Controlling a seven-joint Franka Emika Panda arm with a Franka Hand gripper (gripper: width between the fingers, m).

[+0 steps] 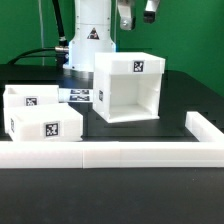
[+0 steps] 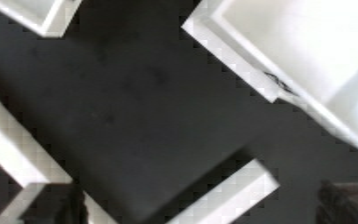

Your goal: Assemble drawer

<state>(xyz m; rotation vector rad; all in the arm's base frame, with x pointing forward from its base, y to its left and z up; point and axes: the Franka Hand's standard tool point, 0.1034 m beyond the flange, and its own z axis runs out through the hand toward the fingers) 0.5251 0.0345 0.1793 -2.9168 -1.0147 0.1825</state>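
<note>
The white cube-shaped housing stands mid-table with its open side toward the front and a marker on the front band above the opening. Two shallow white trays lie at the exterior view's left, one behind the other. My gripper hangs high above the table in front of the housing, open and empty. In the wrist view my gripper is open over dark table, with one dark fingertip at each side. A large white drawer part and a white corner show there; I cannot tell which parts they are.
A long low white rail runs along the front and turns back at the exterior view's right; a stretch shows in the wrist view. The marker board lies behind the trays by the robot base. The table is black.
</note>
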